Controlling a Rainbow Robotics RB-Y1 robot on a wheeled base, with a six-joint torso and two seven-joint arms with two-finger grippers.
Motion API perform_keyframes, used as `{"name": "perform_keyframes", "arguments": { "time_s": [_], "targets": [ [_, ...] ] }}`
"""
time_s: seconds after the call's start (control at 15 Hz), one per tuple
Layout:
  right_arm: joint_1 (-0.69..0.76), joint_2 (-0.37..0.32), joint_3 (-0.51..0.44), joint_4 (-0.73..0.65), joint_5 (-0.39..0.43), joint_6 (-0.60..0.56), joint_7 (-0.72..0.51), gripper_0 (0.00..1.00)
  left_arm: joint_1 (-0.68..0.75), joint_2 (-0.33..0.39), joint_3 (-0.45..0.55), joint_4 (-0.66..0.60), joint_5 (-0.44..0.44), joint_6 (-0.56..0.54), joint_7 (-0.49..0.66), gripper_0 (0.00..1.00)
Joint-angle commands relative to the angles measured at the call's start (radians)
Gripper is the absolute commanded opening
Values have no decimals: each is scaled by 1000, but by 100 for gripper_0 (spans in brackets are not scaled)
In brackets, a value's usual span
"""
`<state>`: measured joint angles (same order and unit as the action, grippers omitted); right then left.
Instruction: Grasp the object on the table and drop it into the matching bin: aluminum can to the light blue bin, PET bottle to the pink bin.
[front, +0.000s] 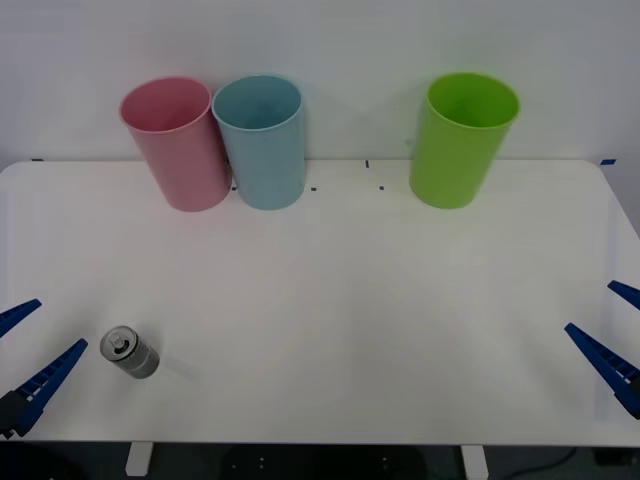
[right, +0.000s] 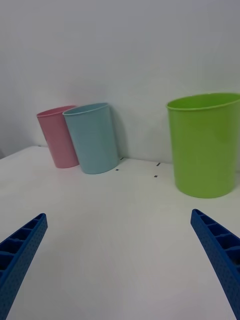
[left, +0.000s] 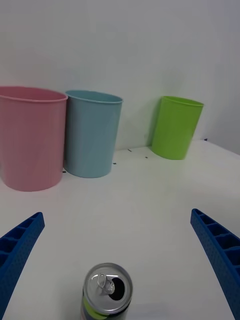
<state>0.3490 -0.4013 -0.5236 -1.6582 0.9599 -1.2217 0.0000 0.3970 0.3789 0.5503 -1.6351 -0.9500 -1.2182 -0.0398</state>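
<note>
We see the table (front: 330, 330), white and wide, carrying everything else. Taking the blue bin (front: 260, 140) as our landmark: it stands upright at the table's far edge, left of centre. The pink bin (front: 177, 142) stands just beside it on its left, the two nearly touching at their rims. The green bin (front: 462, 138) stands well apart from the blue bin on its right, along the same far edge, also upright.

Our left gripper (front: 28, 358) sits at the near left corner, well away from the blue bin and nearer to us, its blue ribbed fingers (left: 17, 250) spread wide and holding nothing. Our right gripper (front: 618, 335) sits at the near right edge, farthest from the blue bin, its fingers (right: 220, 250) likewise spread apart and empty.

The can (front: 130, 352) stands on the table well in front of the blue bin and to its left, just beside the left gripper, untouched. In the left wrist view the can (left: 106, 292) shows its pull-tab top between the spread fingers.
</note>
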Motion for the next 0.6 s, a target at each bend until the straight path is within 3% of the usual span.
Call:
{"name": "perform_keyframes", "arguments": {
  "time_s": [0.07, 0.6],
  "targets": [
    [0, 0, 0, 0, 0, 0, 0, 100, 29, 0, 17, 1, -3, 0, -43, 100],
    [0, 0, 0, 0, 0, 0, 0, 100, 105, 8, 43, 1, -73, -3, -94, 100]
  ]
}}
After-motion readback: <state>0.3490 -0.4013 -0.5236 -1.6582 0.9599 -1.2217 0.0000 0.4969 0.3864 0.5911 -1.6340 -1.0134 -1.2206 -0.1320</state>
